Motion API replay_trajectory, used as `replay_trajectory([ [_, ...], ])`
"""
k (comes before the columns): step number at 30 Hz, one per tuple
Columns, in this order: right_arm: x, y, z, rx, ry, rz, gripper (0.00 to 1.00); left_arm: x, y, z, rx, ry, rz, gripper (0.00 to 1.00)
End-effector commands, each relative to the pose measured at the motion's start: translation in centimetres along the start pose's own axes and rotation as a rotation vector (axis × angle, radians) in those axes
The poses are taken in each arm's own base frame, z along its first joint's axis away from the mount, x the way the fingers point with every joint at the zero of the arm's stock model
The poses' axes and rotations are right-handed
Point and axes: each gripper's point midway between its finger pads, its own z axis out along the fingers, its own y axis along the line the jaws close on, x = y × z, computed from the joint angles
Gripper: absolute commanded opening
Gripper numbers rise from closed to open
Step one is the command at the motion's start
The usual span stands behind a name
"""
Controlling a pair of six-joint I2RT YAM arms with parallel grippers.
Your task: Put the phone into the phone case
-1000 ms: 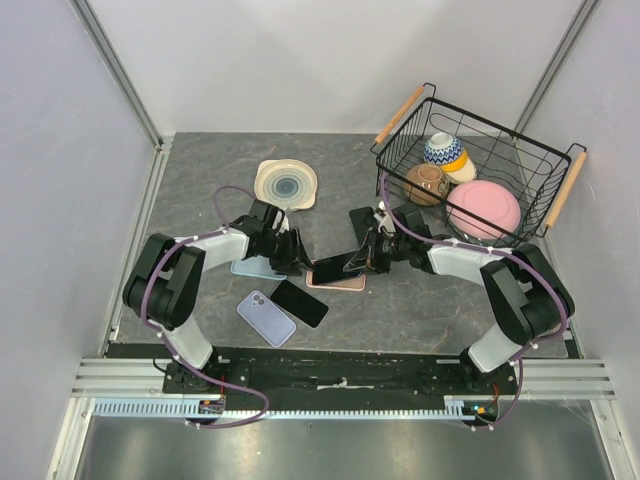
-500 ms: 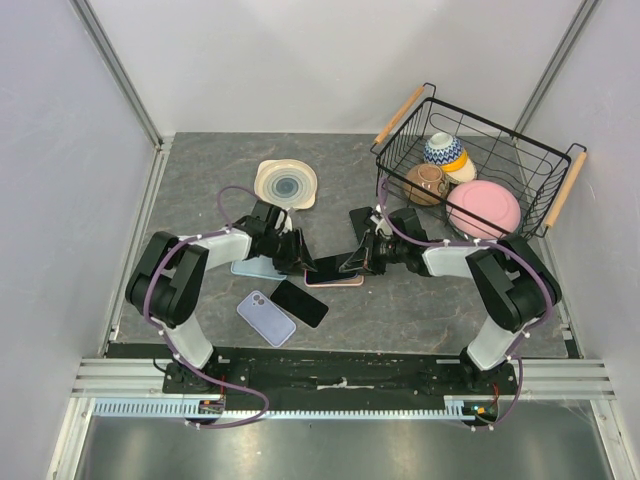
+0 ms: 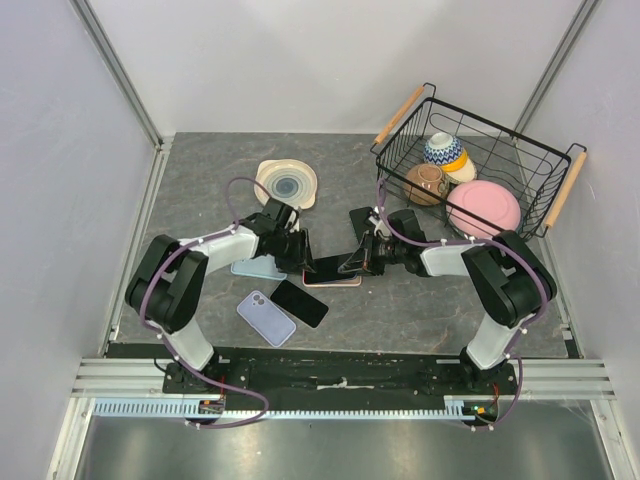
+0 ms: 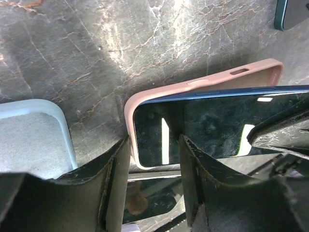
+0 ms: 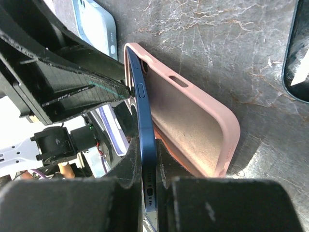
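The pink phone case (image 3: 337,281) lies open side up in the middle of the table. My right gripper (image 3: 362,258) is shut on the blue phone (image 3: 334,266) and holds it tilted, its left end set into the case's left end. The right wrist view shows the phone (image 5: 145,130) edge-on between my fingers, above the case (image 5: 193,121). My left gripper (image 3: 296,250) is open at the case's left end. In the left wrist view one finger (image 4: 116,179) stands just outside the case (image 4: 207,79) and the other (image 4: 195,169) over the phone's screen (image 4: 212,125).
A light blue case (image 3: 252,268), a lilac phone (image 3: 265,318) and a black phone (image 3: 300,302) lie near the left arm. A dark phone (image 3: 358,218) lies behind the right gripper. A plate (image 3: 286,184) sits at the back. A wire basket (image 3: 545,165) holding bowls stands at the back right.
My left gripper has stayed at the case's left end. My right gripper has shifted slightly left with the phone, and the phone's left end has dropped into the case.
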Motion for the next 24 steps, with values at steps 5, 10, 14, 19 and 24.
replay_trajectory([
  [5,5.1,-10.4,0.4,0.411,0.084,0.035,0.09,-0.8,-4.8,-0.5,0.008,-0.083,0.152,0.49],
  [10,5.7,-11.2,0.4,0.442,0.111,0.032,0.15,-1.2,-5.5,-1.3,-0.034,-0.159,0.156,0.47],
  [14,6.2,-11.6,0.4,0.454,0.127,0.034,0.21,-1.0,-6.8,-1.8,0.014,-0.172,0.169,0.47],
  [19,6.4,-11.3,0.4,0.453,0.123,0.025,0.29,-1.3,-8.6,-3.1,0.067,-0.221,0.176,0.42],
  [24,6.7,-11.6,0.6,0.463,0.135,0.027,0.35,-1.4,-8.8,-3.6,0.061,-0.277,0.190,0.34],
])
